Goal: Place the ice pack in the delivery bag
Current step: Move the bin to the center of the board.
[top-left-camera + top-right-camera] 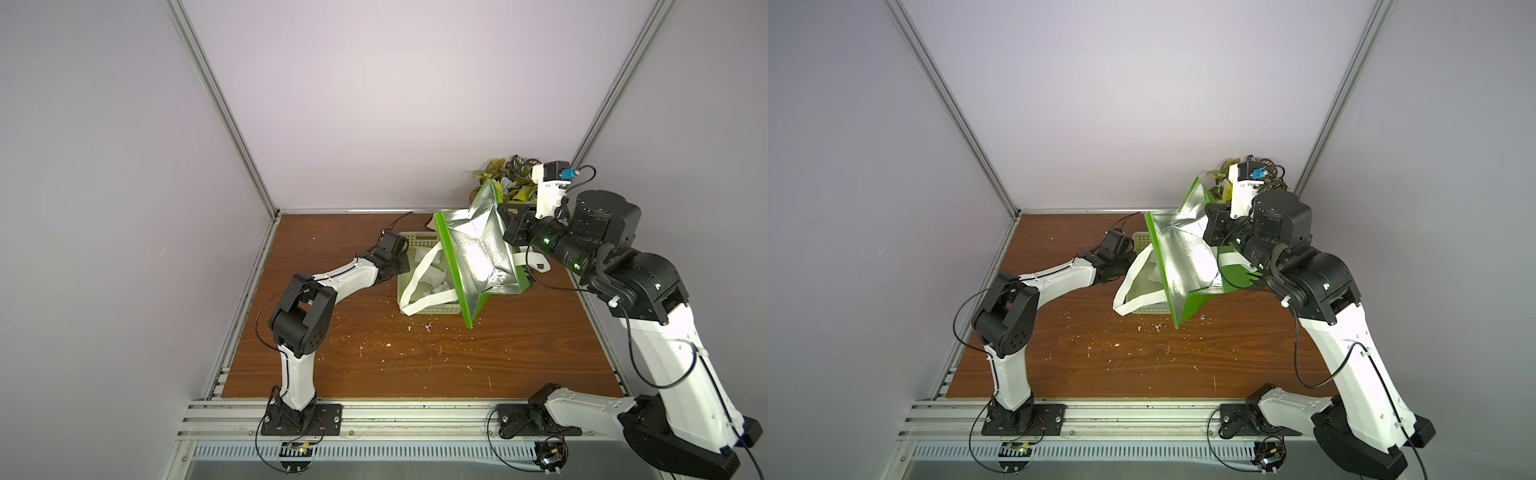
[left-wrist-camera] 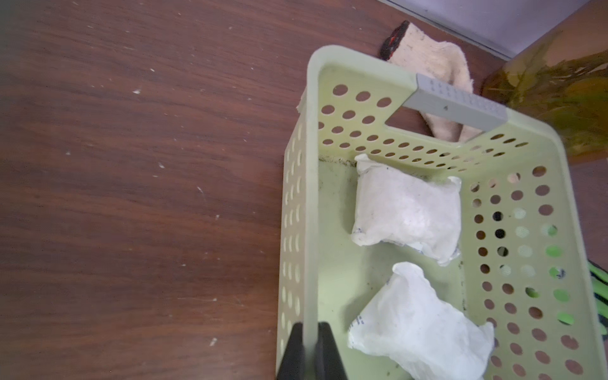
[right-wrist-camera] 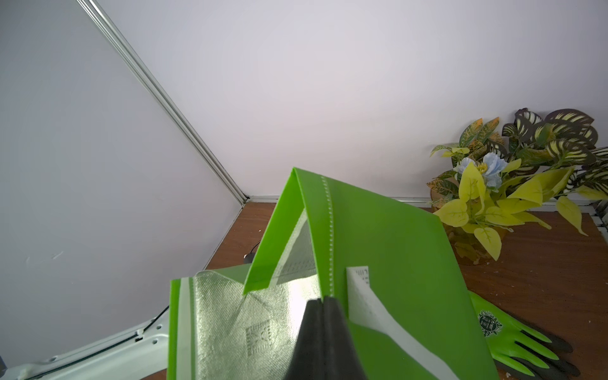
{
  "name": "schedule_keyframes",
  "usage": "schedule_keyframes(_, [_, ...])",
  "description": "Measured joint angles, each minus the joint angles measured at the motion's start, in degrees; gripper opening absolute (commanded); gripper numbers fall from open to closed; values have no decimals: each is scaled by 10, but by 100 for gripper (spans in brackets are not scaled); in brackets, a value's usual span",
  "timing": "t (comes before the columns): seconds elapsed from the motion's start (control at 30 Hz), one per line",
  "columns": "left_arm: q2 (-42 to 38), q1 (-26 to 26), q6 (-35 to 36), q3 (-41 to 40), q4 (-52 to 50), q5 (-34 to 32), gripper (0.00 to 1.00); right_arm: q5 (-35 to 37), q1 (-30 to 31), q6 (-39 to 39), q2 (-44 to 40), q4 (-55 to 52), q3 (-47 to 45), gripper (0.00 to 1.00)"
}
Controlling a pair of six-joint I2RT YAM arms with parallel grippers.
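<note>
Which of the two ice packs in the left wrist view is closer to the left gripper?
The crumpled ice pack beside the left gripper clamping the basket wall; the other pack lies by the grey handle.

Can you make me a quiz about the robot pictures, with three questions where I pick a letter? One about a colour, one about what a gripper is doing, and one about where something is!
1. The delivery bag is lined inside with:
A silver
B red
C blue

2. The right gripper is:
A wide open
B out of sight
C shut on the bag's edge

3. The ice packs lie:
A inside the bag
B in the pale green basket
C in the right gripper

Answers:
1 A, because shiny silver foil shows inside the bag in both top views.
2 C, because the right wrist view shows the jaws pinched together on the green rim.
3 B, because the left wrist view shows two white packs on the basket's floor.
</note>
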Motion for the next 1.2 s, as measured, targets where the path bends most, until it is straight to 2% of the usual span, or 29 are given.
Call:
schedule_keyframes(0.13, [6,-27,-24,0,21,2,2,0,0,2,2,2,0,0])
schedule_keyframes(0.33, [9,-44,-41,-2,40,16,34,-3,0,5,4,3,0,0])
schedule_keyframes(0.53, [-20,-25,-23,-23,37,24,54,-31,0,9,23,8,9,0])
schedule_keyframes(0.63, [-75,8,-6,-56,23,19,66,-51,0,14,42,15,16,0])
schedule_keyframes(0.7, [-116,34,4,-73,15,12,70,-66,0,19,53,24,16,0])
schedule_keyframes(0.9, [-222,139,45,-115,-27,-6,74,-110,14,52,63,102,-8,0])
schedule_keyframes(1.07, [-298,259,80,-149,-82,-11,77,-119,68,75,92,175,-8,0])
schedule_keyframes(1.2, [-364,343,116,-131,-134,-16,77,-121,107,107,115,259,-44,0])
